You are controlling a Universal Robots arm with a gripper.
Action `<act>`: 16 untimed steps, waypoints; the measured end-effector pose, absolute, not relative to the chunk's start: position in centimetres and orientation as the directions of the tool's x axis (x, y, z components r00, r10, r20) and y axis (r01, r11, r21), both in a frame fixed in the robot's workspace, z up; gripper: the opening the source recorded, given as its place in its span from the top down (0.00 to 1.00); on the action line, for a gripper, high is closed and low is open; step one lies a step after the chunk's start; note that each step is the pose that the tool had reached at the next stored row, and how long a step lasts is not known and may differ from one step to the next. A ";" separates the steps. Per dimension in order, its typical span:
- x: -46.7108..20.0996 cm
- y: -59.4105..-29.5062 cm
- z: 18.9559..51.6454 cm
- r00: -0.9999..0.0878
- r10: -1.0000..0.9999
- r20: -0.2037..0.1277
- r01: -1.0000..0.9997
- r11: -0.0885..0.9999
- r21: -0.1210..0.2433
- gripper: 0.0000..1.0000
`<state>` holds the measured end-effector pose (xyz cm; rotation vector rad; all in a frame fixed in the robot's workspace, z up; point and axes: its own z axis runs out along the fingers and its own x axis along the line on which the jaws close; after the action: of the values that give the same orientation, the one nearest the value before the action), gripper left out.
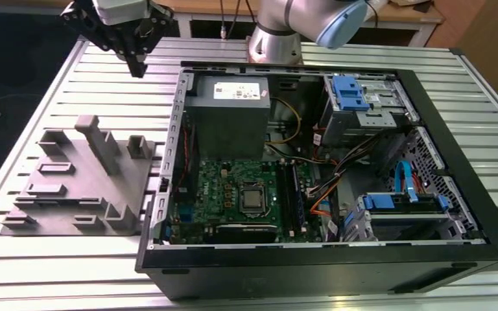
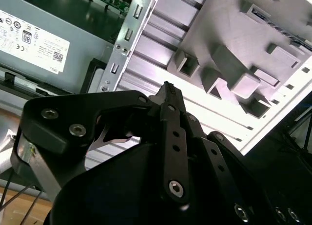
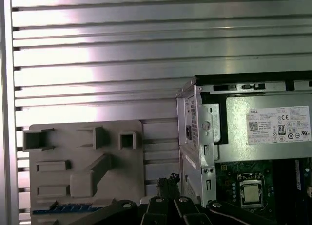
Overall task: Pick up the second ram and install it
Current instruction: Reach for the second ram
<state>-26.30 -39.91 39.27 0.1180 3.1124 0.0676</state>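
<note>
There is one robot arm (image 1: pixel 275 32) with one gripper (image 1: pixel 137 68). On the one metal table (image 1: pixel 102 97) sit one open computer case (image 1: pixel 318 272) and one grey tray (image 1: pixel 59 194). Inside the case are one green board (image 1: pixel 223 188), one grey power box (image 1: pixel 227 123) and one square chip (image 1: pixel 253 197).

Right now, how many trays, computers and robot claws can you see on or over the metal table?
Grey plastic holder tray: 1
Open black computer case: 1
Black robot claw: 1
Total: 3
</note>
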 end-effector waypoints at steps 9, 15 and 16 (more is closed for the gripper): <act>-28.1 -39.9 39.2 -0.997 0.076 -0.024 0.075 0.996 0.044 0.93; -29.4 -39.9 39.2 -0.997 0.076 -0.025 0.075 0.996 0.044 0.93; -29.6 -40.0 39.1 -0.997 0.076 -0.025 0.075 0.996 0.044 0.93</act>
<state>-29.64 -39.96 39.14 0.1180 3.1124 0.0676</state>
